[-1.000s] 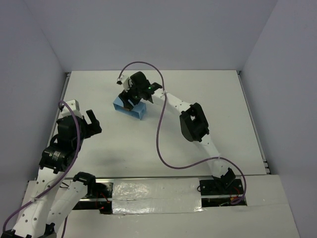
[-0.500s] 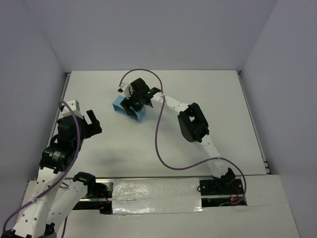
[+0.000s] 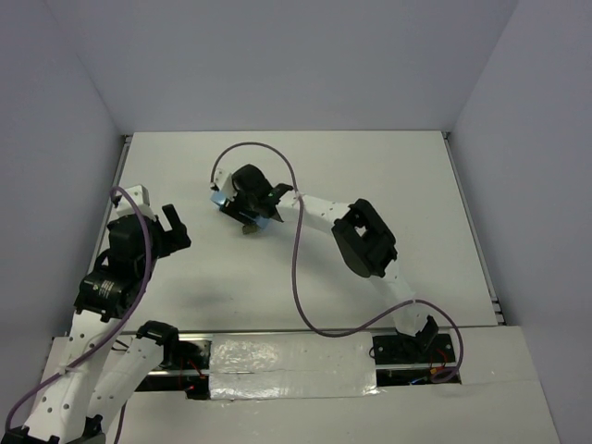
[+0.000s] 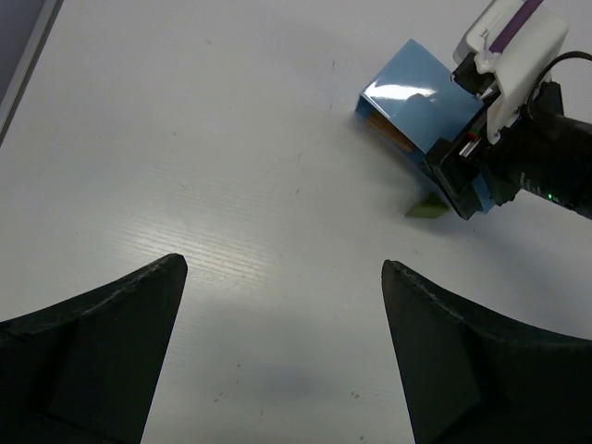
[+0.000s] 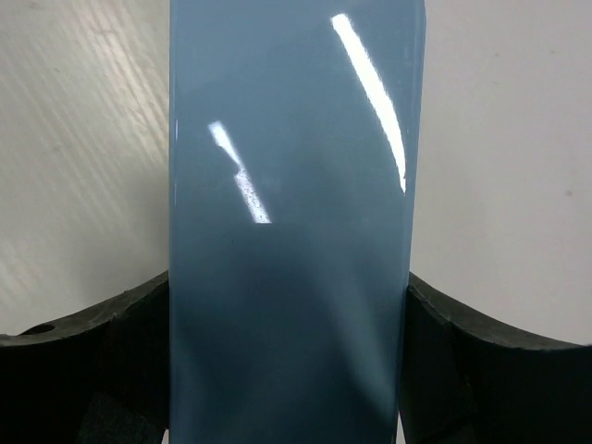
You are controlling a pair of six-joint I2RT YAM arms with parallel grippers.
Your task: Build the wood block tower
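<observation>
At the near edge of the white table [image 3: 370, 185], the bases of both arms are seen, and a purple cable [image 3: 298, 259] is looped along the right arm. On the near left, the left gripper [image 4: 282, 268] is held above bare table top. Its jaws are spread as wide as they go, and nothing is gripped between them or touched by them.

Further out, near the middle of the table, a small olive green wood block [image 4: 427, 209] is seen lying flat on the surface. It is placed just beside the right gripper's dark fingers and the near corner of the box, apart from the left gripper.

Beyond it, the right gripper [image 5: 287, 277] is closed on a light blue rectangular box [image 4: 416, 102]. One finger is pressed against each long side, so the box fills the whole gap between the jaws. The glossy face of the box is turned toward the wrist camera. Whether the box is resting on the table or raised off it cannot be told.

At the box's open end, a strip of orange-brown wood [image 4: 393, 134] is shown inside; its shape cannot be made out.
</observation>
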